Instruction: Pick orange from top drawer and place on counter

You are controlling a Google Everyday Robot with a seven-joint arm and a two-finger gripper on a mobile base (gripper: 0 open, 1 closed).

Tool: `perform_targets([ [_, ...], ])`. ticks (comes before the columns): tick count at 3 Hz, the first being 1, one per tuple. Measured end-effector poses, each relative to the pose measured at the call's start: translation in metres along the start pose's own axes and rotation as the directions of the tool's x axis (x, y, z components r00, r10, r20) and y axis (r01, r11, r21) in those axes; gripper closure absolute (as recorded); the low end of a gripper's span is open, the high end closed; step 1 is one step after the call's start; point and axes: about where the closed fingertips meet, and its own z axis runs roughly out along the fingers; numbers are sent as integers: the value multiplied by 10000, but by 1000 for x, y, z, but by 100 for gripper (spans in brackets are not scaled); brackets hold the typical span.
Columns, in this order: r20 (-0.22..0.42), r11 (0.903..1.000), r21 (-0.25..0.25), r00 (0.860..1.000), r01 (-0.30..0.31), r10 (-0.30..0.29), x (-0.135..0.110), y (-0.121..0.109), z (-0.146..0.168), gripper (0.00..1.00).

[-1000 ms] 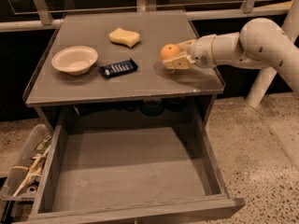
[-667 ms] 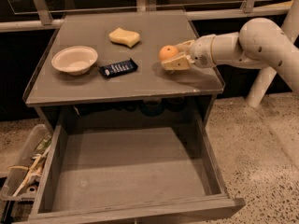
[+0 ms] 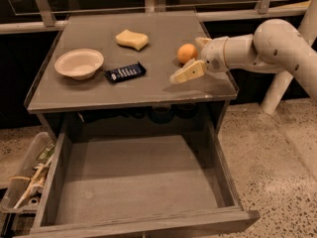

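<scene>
Orange on the counter, between spread fingers

The orange (image 3: 186, 53) sits on the right part of the counter (image 3: 148, 81), not in the top drawer (image 3: 133, 177) below; it lies between the wide-apart fingers of the gripper (image 3: 189, 61), closer to the far one; the arm comes from the right, low and level.

The gripper (image 3: 187, 61), positioned right of the sponge (image 3: 132, 39), no longer clamps the orange (image 3: 186, 53). Its fingers (image 3: 188, 72) are now spread, and the near finger is clear of the fruit. The orange now rests free on the counter (image 3: 99, 90), slightly farther right of the sponge than one second ago.
</scene>
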Motion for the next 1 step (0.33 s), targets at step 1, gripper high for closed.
perform_targets([
  [1, 0, 10000, -1, 10000, 0, 0, 0, 0, 0, 0],
])
